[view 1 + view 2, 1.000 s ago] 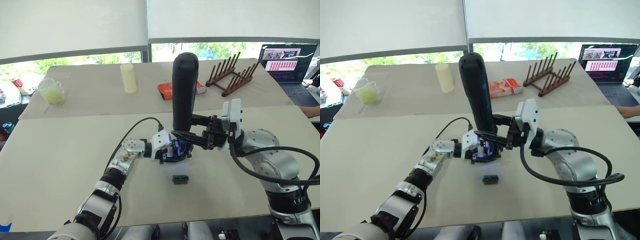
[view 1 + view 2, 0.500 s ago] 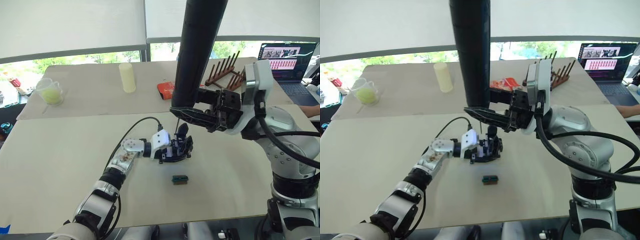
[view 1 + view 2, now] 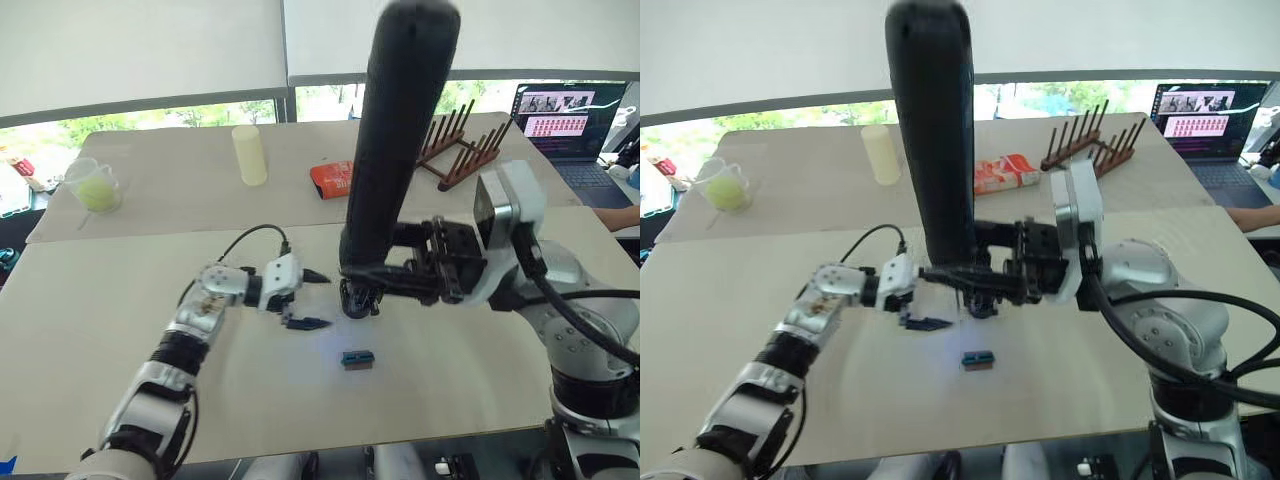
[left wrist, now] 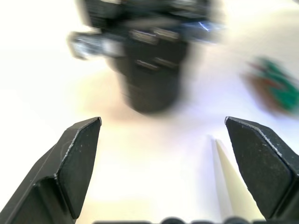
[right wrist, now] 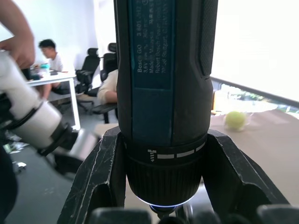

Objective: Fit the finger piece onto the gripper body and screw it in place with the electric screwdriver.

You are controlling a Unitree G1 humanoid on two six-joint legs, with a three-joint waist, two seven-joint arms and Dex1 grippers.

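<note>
Left gripper [image 3: 308, 298] let go of the chunky black gripper body [image 3: 357, 297] and backed off, fingers wide apart. Right gripper [image 3: 975, 276] kept the thick black electric screwdriver [image 3: 395, 150] clamped upright over the body on the beige table [image 3: 90, 320]; screwing probably finished.

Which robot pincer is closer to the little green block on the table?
Left. The left pincer hangs open just beside the green block. The right pincer, gripping the electric screwdriver, is much farther off, high above the table.
</note>
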